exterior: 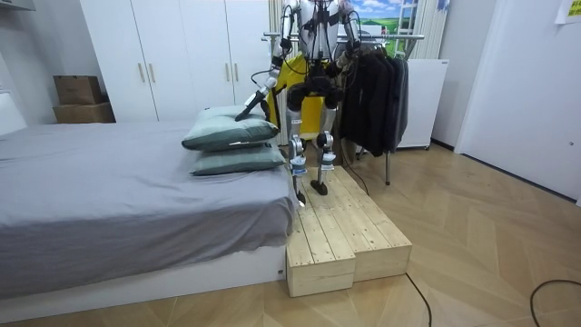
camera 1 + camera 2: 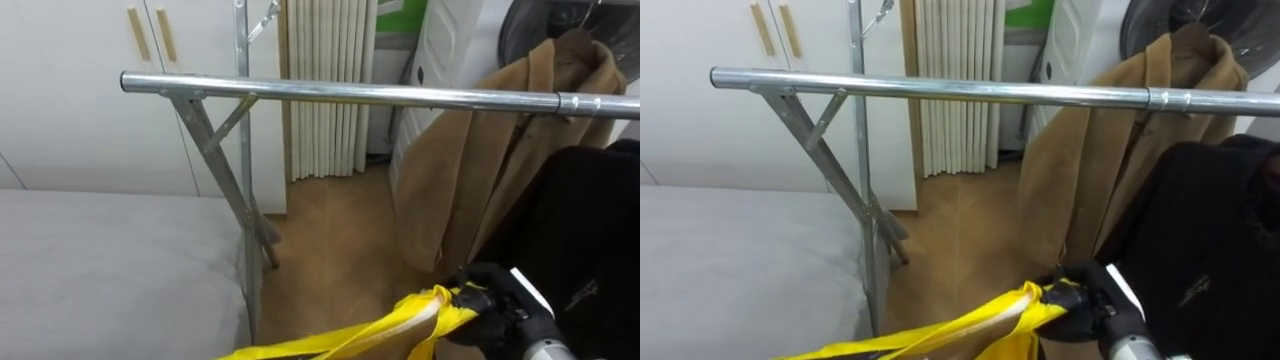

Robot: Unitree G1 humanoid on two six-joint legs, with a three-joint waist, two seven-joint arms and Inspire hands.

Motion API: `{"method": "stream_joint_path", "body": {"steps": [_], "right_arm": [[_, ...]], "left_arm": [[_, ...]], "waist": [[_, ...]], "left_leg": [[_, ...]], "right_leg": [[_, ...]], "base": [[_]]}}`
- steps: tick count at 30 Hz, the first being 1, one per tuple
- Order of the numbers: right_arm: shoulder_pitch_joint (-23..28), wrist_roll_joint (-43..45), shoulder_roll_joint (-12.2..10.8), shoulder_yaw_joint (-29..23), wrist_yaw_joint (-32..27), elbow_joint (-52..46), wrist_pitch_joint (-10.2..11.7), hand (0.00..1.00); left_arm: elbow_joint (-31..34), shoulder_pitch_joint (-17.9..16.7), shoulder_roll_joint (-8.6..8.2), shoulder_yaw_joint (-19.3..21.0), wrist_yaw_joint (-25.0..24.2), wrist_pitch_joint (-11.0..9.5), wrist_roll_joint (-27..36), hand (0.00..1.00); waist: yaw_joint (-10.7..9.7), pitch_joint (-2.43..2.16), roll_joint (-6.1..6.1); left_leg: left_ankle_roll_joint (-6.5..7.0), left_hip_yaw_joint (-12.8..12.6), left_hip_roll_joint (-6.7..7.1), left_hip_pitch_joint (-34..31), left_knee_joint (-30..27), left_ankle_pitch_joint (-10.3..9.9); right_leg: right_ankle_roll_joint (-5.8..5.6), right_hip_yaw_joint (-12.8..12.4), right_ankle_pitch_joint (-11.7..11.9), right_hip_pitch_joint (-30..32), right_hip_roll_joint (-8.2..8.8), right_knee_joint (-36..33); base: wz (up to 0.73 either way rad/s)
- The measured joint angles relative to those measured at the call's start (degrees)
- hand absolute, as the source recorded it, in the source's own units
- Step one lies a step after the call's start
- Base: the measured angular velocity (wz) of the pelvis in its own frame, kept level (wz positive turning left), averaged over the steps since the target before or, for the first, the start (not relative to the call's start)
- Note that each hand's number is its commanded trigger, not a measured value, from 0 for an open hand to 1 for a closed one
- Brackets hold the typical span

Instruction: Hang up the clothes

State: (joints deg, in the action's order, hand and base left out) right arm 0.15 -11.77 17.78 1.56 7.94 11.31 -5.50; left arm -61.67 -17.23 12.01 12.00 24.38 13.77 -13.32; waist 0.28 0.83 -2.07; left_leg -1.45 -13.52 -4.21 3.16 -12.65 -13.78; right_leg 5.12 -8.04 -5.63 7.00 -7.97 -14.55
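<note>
With the left hand [image 1: 249, 109] too small to read, the rail [image 2: 380, 95] stands bare at left, the yellow garment [image 2: 400, 318] lies unhung, low and near, a tan coat [image 2: 470, 170] and black garment [image 2: 585, 230] hang at right, and the right hand [image 2: 497, 300] curls tight round the yellow cloth.

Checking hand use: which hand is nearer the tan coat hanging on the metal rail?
Right. The right hand, shut on the yellow garment, sits just below the tan coat; the left hand is off by the grey-green pillows.
</note>
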Motion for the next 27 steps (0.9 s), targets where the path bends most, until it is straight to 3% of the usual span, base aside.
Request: {"method": "stream_joint_path", "body": {"steps": [7, 12, 15, 21, 27], "right_arm": [[-7.2, -2.9, 1.7, 0.0, 0.8, 5.0, -2.0, 1.0], [-9.0, -4.1, 2.0, 0.0, 0.3, 9.0, -2.9, 1.0], [-10.2, -3.9, 2.1, 0.0, 0.3, 10.0, -4.1, 1.0], [-13.1, -4.0, 2.1, 0.0, 0.1, 12.9, -4.2, 1.0], [-15.9, -4.1, 3.6, -0.1, -1.1, 17.8, -4.2, 1.0]], "left_arm": [[1.6, -0.2, 0.39, 0.0, -0.3, 0.1, 0.0, 0.0], [4.2, -0.3, 0.54, 0.1, -0.5, 1.6, 0.0, 0.0], [4.3, -0.3, 0.54, 0.1, -1.5, 1.9, -2.3, 0.0], [5.8, -0.5, 0.8, 0.1, -3.8, 2.6, -3.4, 0.0], [6.8, -0.5, 1.41, 0.1, -7.4, 2.6, -7.4, 0.0]], "waist": [[0.4, -0.03, -1.33], [1.5, -0.03, -2.14], [1.8, -0.06, -2.13], [2.2, -0.3, -1.57], [3.4, -0.52, -0.88]], "left_leg": [[0.29, 1.3, 0.55, 0.4, 0.0, 0.5], [0.36, 3.0, 1.03, 0.4, -0.1, 0.5], [0.37, 3.0, 1.12, 0.5, -0.1, 0.5], [0.44, 3.4, 1.12, 0.6, 0.1, 0.5], [0.53, 3.4, 1.18, -0.6, -0.3, 0.4]], "right_leg": [[-0.27, 0.7, 0.0, -0.7, 0.55, -0.1], [-0.37, 0.9, -0.1, -0.9, 0.81, -0.2], [-0.45, 1.3, -0.1, -0.9, 1.08, -0.3], [-0.53, 2.2, -0.2, -0.9, 1.34, -0.3], [-0.63, 2.0, -0.3, 0.2, 1.43, -1.2]], "base": [[0.06], [0.03], [0.06], [0.06], [0.01]]}}
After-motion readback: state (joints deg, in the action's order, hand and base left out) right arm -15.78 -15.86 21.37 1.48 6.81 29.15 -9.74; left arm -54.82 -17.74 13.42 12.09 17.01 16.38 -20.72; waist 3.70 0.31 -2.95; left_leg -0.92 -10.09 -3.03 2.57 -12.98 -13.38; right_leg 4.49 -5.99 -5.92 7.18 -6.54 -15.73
